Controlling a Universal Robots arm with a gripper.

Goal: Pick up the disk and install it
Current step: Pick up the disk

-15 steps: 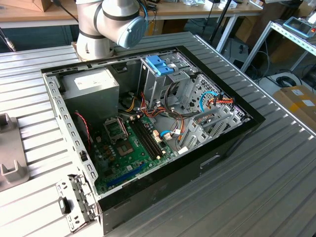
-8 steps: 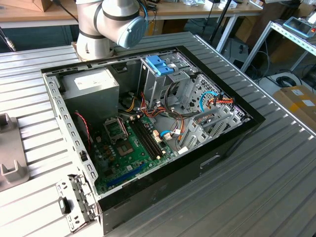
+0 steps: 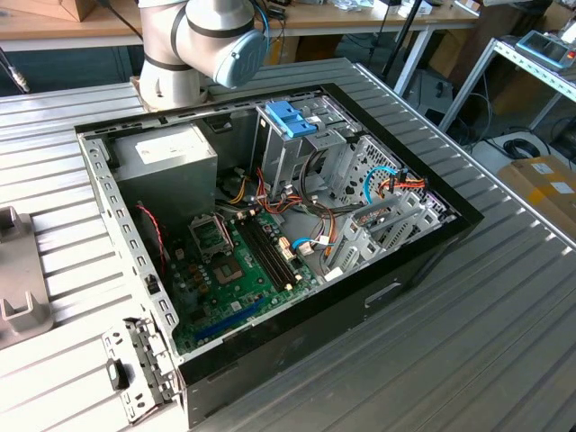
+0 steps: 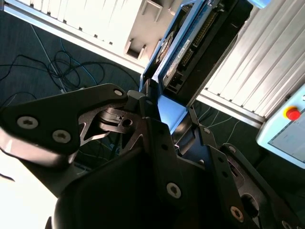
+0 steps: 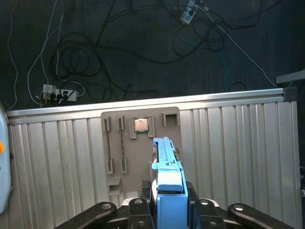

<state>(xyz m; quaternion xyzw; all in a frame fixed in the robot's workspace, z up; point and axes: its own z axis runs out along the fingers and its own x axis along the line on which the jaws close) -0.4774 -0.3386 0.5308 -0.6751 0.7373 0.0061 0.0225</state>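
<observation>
1. Black metal tool (image 5: 169, 202): its fingers (image 5: 146, 193) are clamped on the disk from both sides.
2. Disk (image 5: 167, 164): held edge-on in the tool, a light-blue rail facing the first wrist view. The second wrist view shows its dark face and connectors.
3. Grey slotted tray (image 5: 114, 143): lies on the counter beneath the disk. The disk's far end does not touch it.
4. Chip (image 5: 140, 125): sits in a tray recess, just beyond the disk's tip.
5. Ribbed metal counter (image 5: 228, 157): carries the tray. Past its edge lies a dark floor (image 5: 143, 81) strewn with cables (image 5: 71, 62).
6. Open case (image 3: 423, 261), exterior view: lies on the counter, with the board (image 3: 234, 270) nearest, the grey supply box (image 3: 166, 153) and blue latch (image 3: 290, 117) farther, and the arm (image 3: 202, 36) behind.
</observation>
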